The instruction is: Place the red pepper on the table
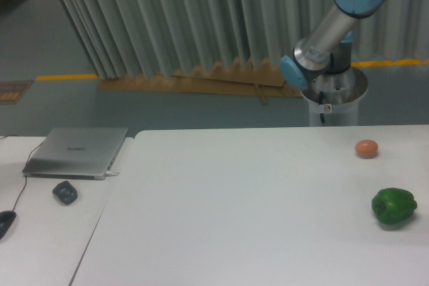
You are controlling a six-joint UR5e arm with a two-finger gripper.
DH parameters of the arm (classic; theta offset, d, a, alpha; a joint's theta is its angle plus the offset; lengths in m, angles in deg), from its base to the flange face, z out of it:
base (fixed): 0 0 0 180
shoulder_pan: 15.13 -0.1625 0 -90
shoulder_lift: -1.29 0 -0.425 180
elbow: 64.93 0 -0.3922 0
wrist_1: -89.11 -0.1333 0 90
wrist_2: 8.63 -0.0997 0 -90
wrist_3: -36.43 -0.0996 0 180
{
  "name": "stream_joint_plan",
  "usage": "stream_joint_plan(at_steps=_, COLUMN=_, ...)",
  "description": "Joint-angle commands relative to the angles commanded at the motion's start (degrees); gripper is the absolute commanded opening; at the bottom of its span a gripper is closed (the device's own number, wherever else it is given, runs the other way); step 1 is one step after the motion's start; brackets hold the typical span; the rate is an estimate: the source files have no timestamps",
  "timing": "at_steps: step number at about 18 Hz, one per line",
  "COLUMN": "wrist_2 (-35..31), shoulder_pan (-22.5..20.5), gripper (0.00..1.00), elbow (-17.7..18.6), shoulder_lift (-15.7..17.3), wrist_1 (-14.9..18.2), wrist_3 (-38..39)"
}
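Note:
The red pepper is out of view. The large white table (234, 212) fills the lower part of the camera view. Only the robot arm's lower links (328, 25) and its base (333, 95) show, behind the table's far right edge. The arm leans up and to the right, out of the frame. The gripper itself is not in view.
A green bell pepper (394, 207) lies near the table's right edge, with a small orange-brown ball (366, 148) behind it. On the adjoining desk at left sit a closed laptop (76, 152), a dark small object (65, 192) and a mouse (5, 222).

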Motion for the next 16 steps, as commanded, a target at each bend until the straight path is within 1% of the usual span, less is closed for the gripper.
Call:
stream_joint_plan(at_steps=2, wrist_2=0.2, shoulder_pan=-0.3, gripper=1.0, elbow=-1.0, shoulder_lift=-0.4, wrist_1=-0.2, wrist_3=0.4)
stream_joint_plan(at_steps=4, wrist_2=0.1, shoulder_pan=-0.8, gripper=1.0, elbow=-3.1, shoulder_lift=-1.6, wrist_1=-0.4, wrist_3=-0.2)
stream_joint_plan(at_steps=7, wrist_2=0.1, shoulder_pan=-0.9, gripper=1.0, elbow=-3.6, shoulder_lift=-2.6, wrist_1=-1.1, wrist_3=-0.2)
stream_joint_plan(at_steps=9, wrist_2=0.1, shoulder_pan=-0.8, gripper=1.0, elbow=-3.7, shoulder_lift=-3.1, wrist_1=-1.1, wrist_3=-0.1)
stream_joint_plan(at_steps=10, wrist_2=0.0, shoulder_pan=-0.8, gripper=1.0, elbow=-3.1, shoulder_lift=-3.2, wrist_1=-1.1, wrist_3=-0.3)
stream_joint_plan(at_steps=13, wrist_2=-0.4, shoulder_pan=-0.5, gripper=1.0, elbow=-2.7, shoulder_lift=-3.3, wrist_1=-1.1, wrist_3=0.3)
stream_joint_plan(at_steps=15, wrist_2=-3.0, shoulder_pan=-0.3, gripper=1.0, elbow=-2.7, shoulder_lift=-3.8, wrist_1=-1.1, wrist_3=0.5)
stream_joint_plan(at_steps=16, wrist_2=-3.3, shoulder_pan=-0.2, gripper=1.0, elbow=-2.7, shoulder_lift=-3.9, wrist_1=-1.1, wrist_3=1.0)
